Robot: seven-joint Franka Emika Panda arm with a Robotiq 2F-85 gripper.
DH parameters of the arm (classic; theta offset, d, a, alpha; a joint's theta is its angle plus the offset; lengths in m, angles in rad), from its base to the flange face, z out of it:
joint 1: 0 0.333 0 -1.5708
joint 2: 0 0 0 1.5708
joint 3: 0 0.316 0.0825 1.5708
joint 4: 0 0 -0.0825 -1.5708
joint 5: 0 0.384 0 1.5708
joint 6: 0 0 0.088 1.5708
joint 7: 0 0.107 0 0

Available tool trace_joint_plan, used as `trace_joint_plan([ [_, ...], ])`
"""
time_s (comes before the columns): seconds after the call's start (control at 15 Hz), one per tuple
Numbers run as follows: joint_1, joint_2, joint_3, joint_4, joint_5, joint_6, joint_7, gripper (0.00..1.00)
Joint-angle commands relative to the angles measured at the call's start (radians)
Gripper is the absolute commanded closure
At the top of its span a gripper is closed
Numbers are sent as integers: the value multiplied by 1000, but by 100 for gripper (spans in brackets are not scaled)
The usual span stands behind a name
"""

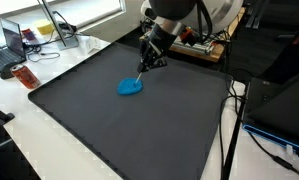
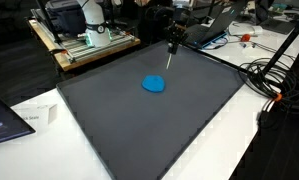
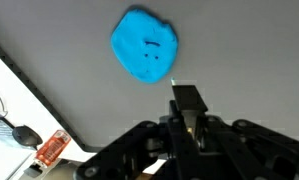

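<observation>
A flat, rounded blue object point(image 1: 130, 86) point(image 2: 154, 84) lies on the dark grey mat point(image 1: 109, 130) point(image 2: 139, 130). In the wrist view the blue object point(image 3: 146, 46) fills the upper middle and has small dark marks on its top. My gripper point(image 1: 148, 58) point(image 2: 173, 40) point(image 3: 187, 102) hangs above the mat, shut on a thin pale stick point(image 1: 139, 73) point(image 2: 170, 58) that points down. The stick's tip is close beside the blue object. In an exterior view the two look slightly apart, and the stick point(image 3: 175, 83) shows only as a faint sliver in the wrist view.
A laptop point(image 1: 9, 45) and an orange item point(image 1: 25, 76) point(image 3: 51, 148) sit on the white table beside the mat. Cables point(image 2: 271, 75) run along one edge, a white box point(image 2: 34, 115) lies at another, and a rack of equipment point(image 2: 89, 35) stands behind.
</observation>
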Motion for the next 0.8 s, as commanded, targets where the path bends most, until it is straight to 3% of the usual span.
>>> trace_joint_plan([
  [0.0, 141, 68, -171, 71, 66, 8, -19, 97],
  [0.07, 165, 85, -197, 90, 83, 8, -22, 97],
  [0.13, 117, 143, -104, 206, 27, 113, -13, 97],
  [0.2, 226, 120, -274, 112, 116, 13, -35, 97],
  [0.33, 231, 170, -270, 190, 120, 55, -35, 97],
  [0.4, 262, 184, -314, 190, 139, 50, -42, 97],
  [0.47, 246, 173, -283, 138, 89, 26, 3, 97],
  [0.73, 272, 215, -318, 153, 101, 32, -14, 97],
])
